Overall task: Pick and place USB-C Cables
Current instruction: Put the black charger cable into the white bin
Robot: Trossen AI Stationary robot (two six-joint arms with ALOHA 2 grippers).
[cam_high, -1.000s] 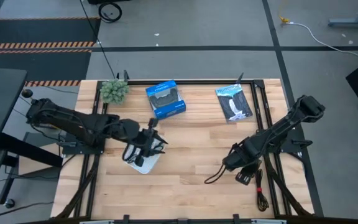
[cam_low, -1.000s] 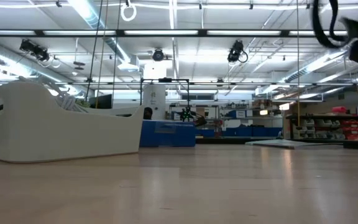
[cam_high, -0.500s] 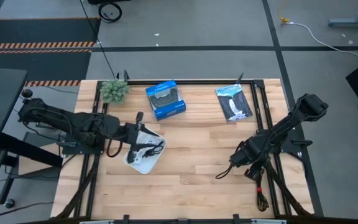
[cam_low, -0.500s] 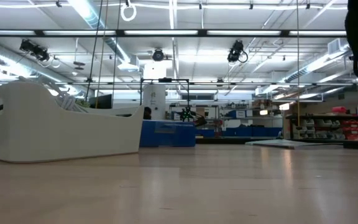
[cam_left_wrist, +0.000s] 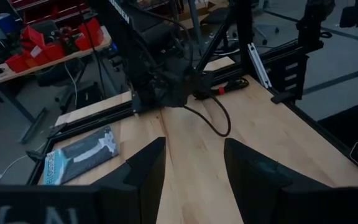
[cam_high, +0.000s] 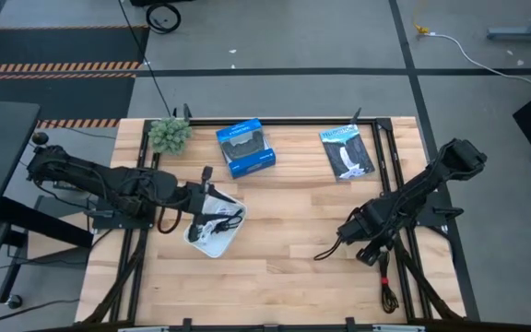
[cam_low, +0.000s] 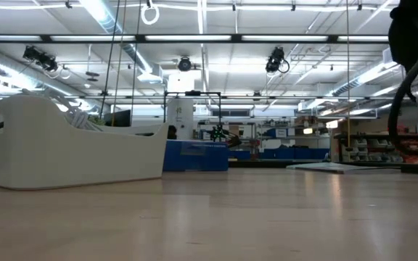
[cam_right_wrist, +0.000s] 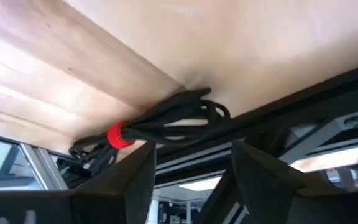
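Observation:
A black cable bundle with a red tie lies at the table's right edge, partly over the black rail. My right gripper is open and points at it from a short way off, touching nothing. A thin black loop sticks out from that arm's wrist, not between the fingers. The white tray holds black and white cable bundles; the grey-blue one I cannot make out. My left gripper is open beside the tray's far-left side.
A blue box, a flat black packet and a small green plant stand along the far edge. Black frame rails run down both sides. Bare wood lies between the tray and the right arm.
My left gripper has drawn back from above the tray toward the table's left edge, then stayed still; the cable bundles stay in the tray. My right gripper shifted slightly toward the right edge, then a little back toward the left.

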